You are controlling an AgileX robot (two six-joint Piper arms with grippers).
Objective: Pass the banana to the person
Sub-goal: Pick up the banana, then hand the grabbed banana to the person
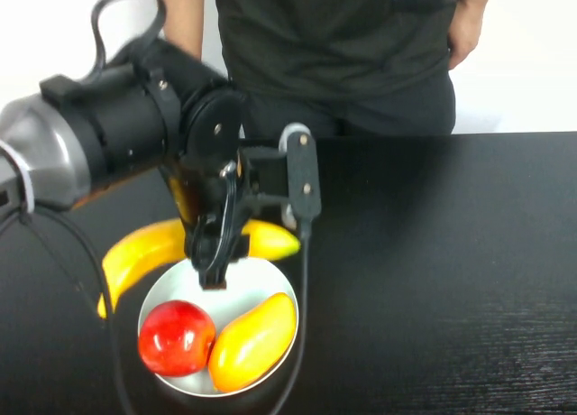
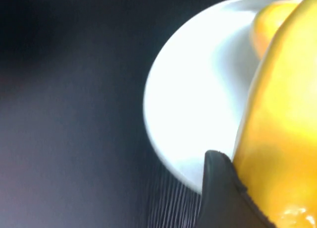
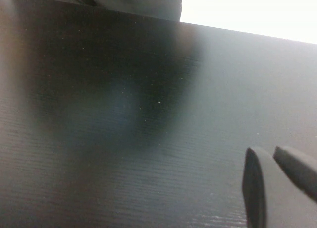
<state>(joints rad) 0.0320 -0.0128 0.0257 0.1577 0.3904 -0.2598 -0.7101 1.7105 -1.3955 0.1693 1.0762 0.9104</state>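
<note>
The banana (image 1: 144,253) is held up above the back rim of the white plate (image 1: 248,293), its right tip over the plate's far edge. My left gripper (image 1: 216,253) is over the banana's middle and shut on it. In the left wrist view one black finger (image 2: 223,198) presses against the yellow banana (image 2: 282,129) above the plate (image 2: 188,89). The person (image 1: 334,45) in a black T-shirt stands behind the table's far edge. My right gripper (image 3: 267,151) shows only in the right wrist view, fingers together, empty above bare black table.
A red apple (image 1: 176,336) and a plump yellow-orange mango (image 1: 252,341) lie in the plate. The black table (image 1: 433,271) stretches bare to the right. The left arm's cable hangs past the plate's right side.
</note>
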